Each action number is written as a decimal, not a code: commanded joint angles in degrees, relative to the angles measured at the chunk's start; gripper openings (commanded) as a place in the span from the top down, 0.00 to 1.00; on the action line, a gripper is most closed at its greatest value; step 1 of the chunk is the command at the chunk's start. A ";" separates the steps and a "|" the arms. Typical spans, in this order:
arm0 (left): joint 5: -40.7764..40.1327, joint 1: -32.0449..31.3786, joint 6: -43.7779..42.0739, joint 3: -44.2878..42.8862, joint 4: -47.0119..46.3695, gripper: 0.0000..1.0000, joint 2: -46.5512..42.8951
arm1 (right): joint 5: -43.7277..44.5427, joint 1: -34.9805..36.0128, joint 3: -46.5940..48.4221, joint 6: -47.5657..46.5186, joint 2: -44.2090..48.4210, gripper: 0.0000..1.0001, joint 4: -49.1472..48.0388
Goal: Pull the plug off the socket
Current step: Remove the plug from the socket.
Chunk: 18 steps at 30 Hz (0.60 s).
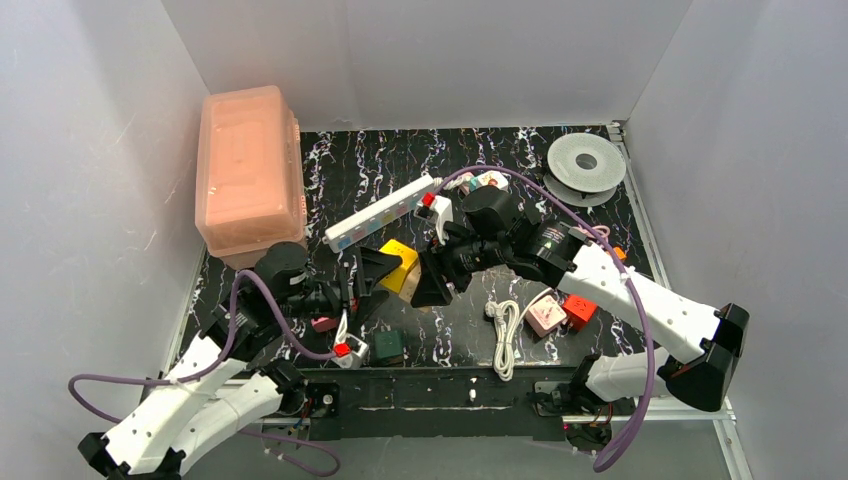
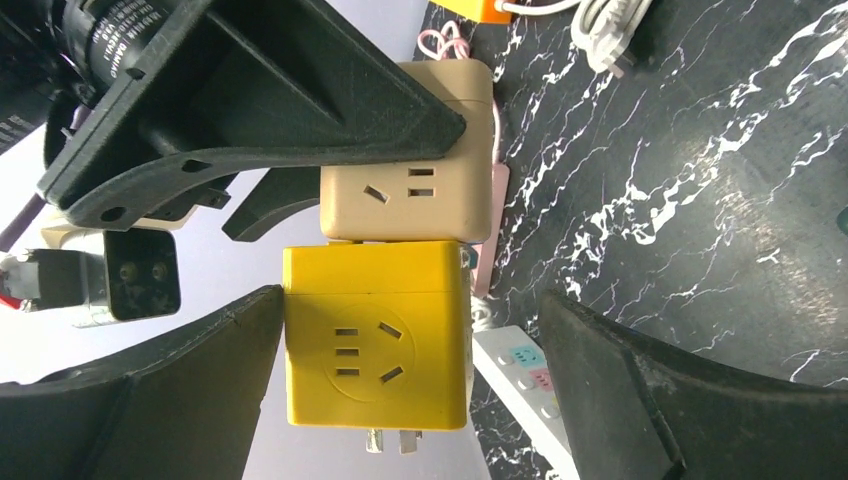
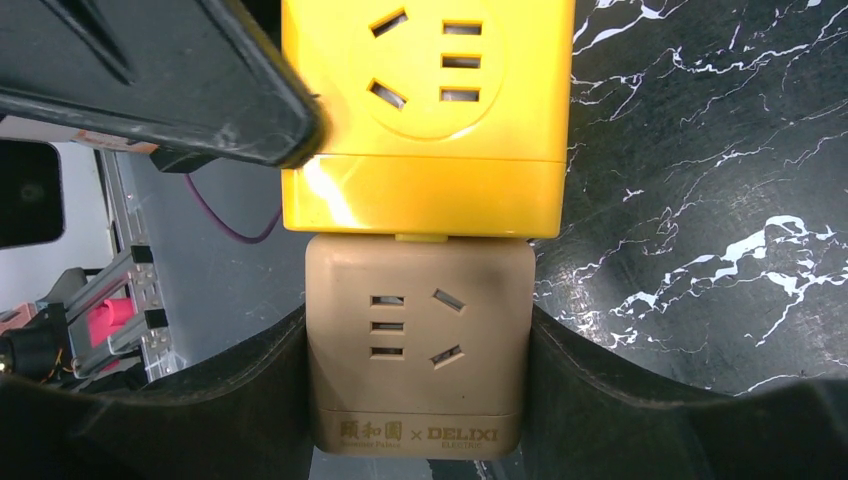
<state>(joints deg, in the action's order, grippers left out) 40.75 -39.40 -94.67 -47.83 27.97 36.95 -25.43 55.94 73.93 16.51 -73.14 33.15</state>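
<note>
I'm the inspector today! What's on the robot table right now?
Surface: black marble table, crowded.
Job's things: yellow socket cube and beige socket cube pressed end to end; white power strip behind them, no gripper on it.
Clutter: pink storage box, grey spool, pink cube, orange cube, dark green cube.
Grippers: left gripper jaws open around the yellow socket cube; right gripper jaws shut on the beige socket cube.
Cables: coiled white cord lying loose; purple cables along the arms.
Surroundings: plain white walls.
</note>
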 commanded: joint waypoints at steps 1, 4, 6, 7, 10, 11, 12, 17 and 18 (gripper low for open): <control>-4.72 -1.69 1.33 -1.06 -3.44 0.02 1.86 | -0.36 0.27 3.81 0.37 0.24 0.99 -2.54; -7.96 -3.52 1.68 -1.14 -5.35 0.02 3.16 | -0.32 0.52 3.90 0.53 -0.06 0.99 -2.38; -9.58 -4.66 1.41 -1.19 -6.03 0.02 3.82 | -0.45 0.61 3.85 0.62 -0.19 0.99 -2.57; -10.28 -5.18 1.07 -1.32 -6.07 0.02 4.09 | -0.53 0.65 3.80 0.75 -0.24 0.99 -2.73; -11.50 -6.32 0.46 -1.62 -6.07 0.02 5.03 | -0.63 0.81 3.98 0.98 -0.49 0.99 -3.04; -11.83 -6.63 0.05 -1.72 -6.08 0.02 5.33 | -0.69 0.83 4.09 0.98 -0.55 0.99 -2.99; -12.30 -7.03 -0.39 -1.73 -6.10 0.02 5.67 | -0.69 0.88 4.27 0.98 -0.63 0.99 -2.88; -13.76 -7.82 -1.37 -1.74 -5.76 0.09 6.88 | -0.91 1.06 3.94 0.98 -0.32 0.99 -2.35; -14.10 -7.88 -1.47 -1.57 -5.78 0.11 7.03 | -0.93 1.09 3.74 0.98 -0.17 0.99 -2.24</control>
<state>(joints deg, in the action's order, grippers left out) 28.38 -46.76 -95.00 -47.86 22.28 43.57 -25.02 56.66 74.28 16.84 -74.63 33.69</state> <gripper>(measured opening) 0.919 0.669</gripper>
